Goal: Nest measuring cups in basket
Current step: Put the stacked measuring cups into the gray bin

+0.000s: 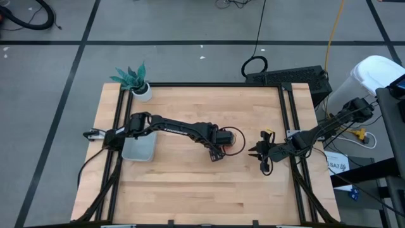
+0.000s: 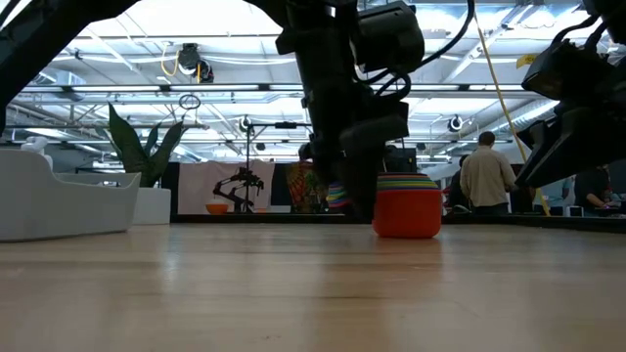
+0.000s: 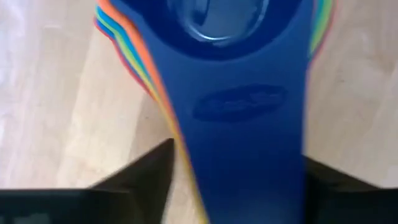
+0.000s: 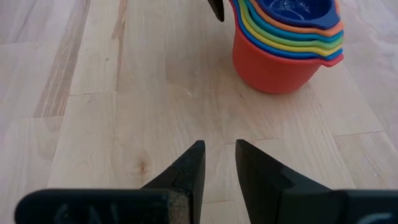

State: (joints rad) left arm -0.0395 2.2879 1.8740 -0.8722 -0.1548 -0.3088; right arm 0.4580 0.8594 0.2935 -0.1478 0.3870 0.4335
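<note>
The measuring cups are nested in one stack, with red outermost and dark blue innermost. The stack stands on its red bottom at mid-table. My left gripper is just left of the stack and closing on its stacked handles. The pale grey-blue basket rests on the table at the left, under my left arm. My right gripper hovers low over the table right of the stack, open by a narrow gap and empty. My left gripper is about to pinch the stacked flat handles by their two long edges, one finger on each side, dark blue handle on top. The fingers slant down from the table's left and lie along the handles. The stack stands upright on the table.
A small white pot with a green plant stands at the table's far left corner. Bare wood lies between the stack and the basket and along the near edge. People stand in the room beyond the table.
</note>
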